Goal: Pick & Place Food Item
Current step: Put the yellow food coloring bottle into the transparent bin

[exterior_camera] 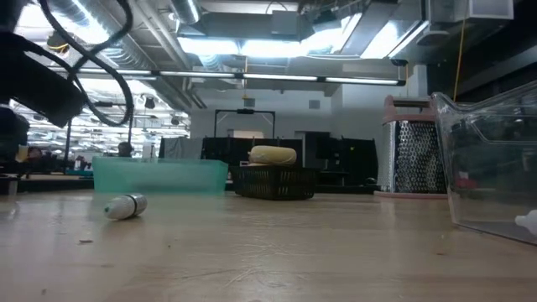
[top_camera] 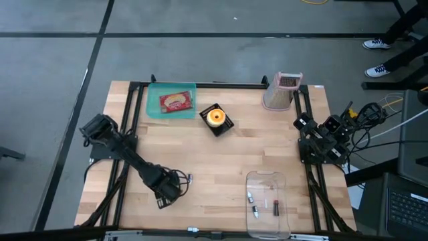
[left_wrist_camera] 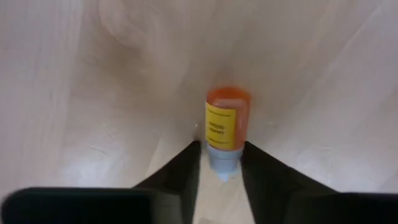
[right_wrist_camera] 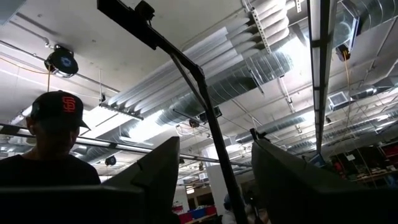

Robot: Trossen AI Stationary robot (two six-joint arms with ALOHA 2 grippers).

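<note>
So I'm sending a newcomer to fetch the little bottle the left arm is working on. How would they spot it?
On the wooden table, look at the near left part, where the left gripper reaches down. A small bottle lies on its side between its fingers. Unlike the small items in the clear tray, it lies alone on bare wood, orange with a yellow label.

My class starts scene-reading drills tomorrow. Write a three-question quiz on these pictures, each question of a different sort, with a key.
1. True or false: the clear plastic container holds no items.
2. Which item lies between the left hand's fingers?
A. small orange bottle with yellow label
B. pink-framed metal grater
C. red food packet
3. Fill in: the red food packet lies in the shallow ____ tray.

Key
1. False; several small items lie inside.
2. A
3. teal; the right hand waits above the table's right side, fingers apart.
</note>
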